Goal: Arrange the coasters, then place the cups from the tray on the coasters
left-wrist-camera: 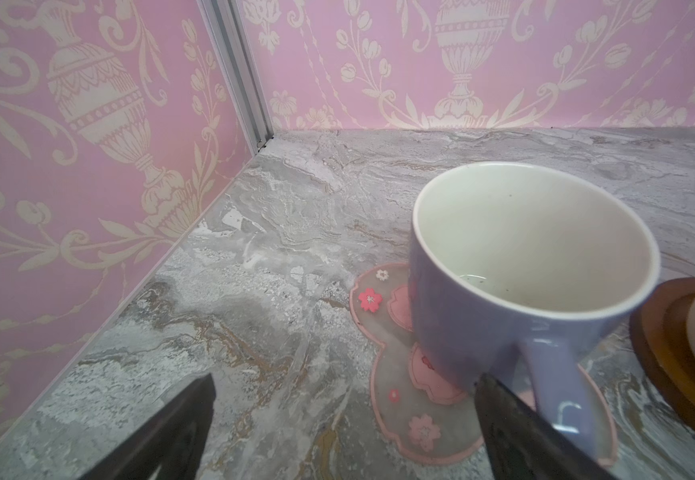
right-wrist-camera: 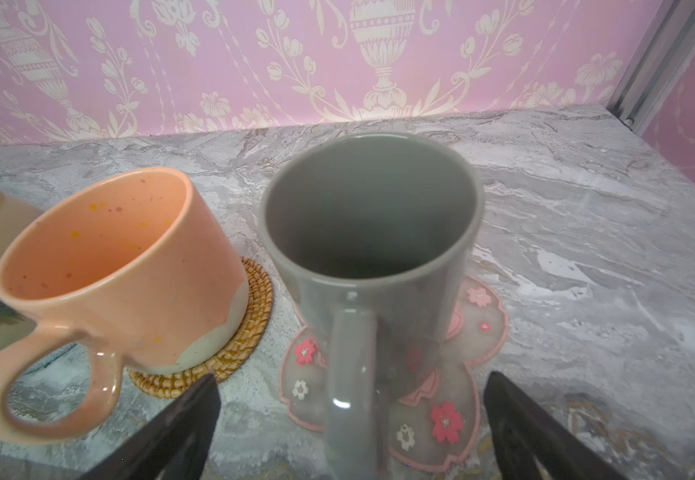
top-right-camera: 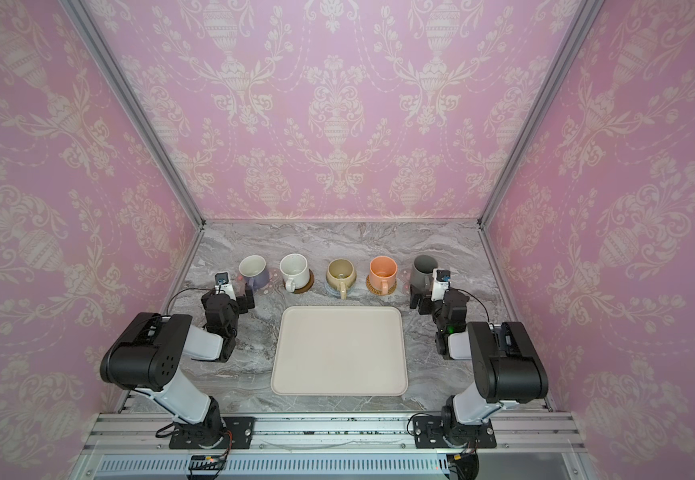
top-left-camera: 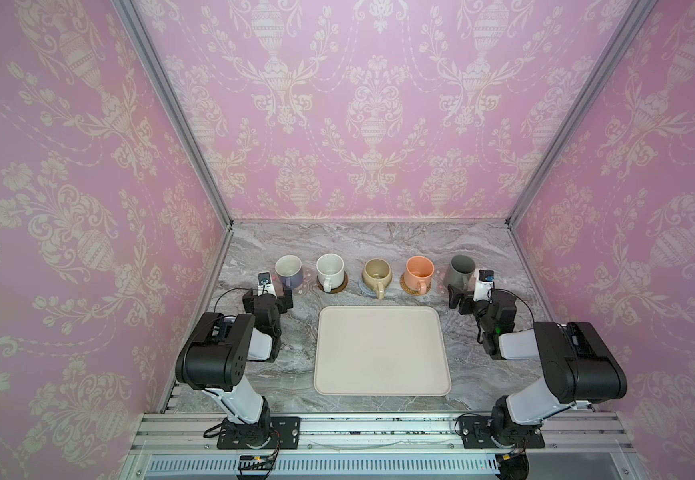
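Five cups stand in a row, each on a coaster: lavender on a pink flower coaster, white on a wooden disc, cream-yellow on a blue-grey round, peach on rattan, grey on a pink flower coaster. The beige tray lies bare in front. My left gripper is open, one finger beside the lavender cup's handle. My right gripper is open, with the grey cup's handle between its jaws, untouched.
Pink patterned walls close in the marble table on three sides. Aluminium posts stand at the back corners. The arm bases sit on a rail at the front edge.
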### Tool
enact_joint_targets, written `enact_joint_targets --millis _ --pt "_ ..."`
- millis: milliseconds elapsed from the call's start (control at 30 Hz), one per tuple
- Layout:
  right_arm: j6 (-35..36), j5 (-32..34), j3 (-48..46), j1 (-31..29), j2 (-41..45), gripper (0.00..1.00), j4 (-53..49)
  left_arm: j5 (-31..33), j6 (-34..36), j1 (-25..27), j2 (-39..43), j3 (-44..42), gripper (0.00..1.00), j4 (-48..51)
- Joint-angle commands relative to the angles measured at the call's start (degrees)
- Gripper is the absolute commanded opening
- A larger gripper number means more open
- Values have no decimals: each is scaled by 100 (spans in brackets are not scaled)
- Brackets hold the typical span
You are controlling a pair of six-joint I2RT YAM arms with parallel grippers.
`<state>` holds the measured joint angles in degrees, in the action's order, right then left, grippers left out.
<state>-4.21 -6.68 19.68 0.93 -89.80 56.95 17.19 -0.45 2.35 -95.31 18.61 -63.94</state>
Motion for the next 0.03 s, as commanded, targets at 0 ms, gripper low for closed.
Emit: enact_joint_targets --millis 0 --pt "162 298 83 -49 111 100 -180 -7 32 -34 91 20 99 136"
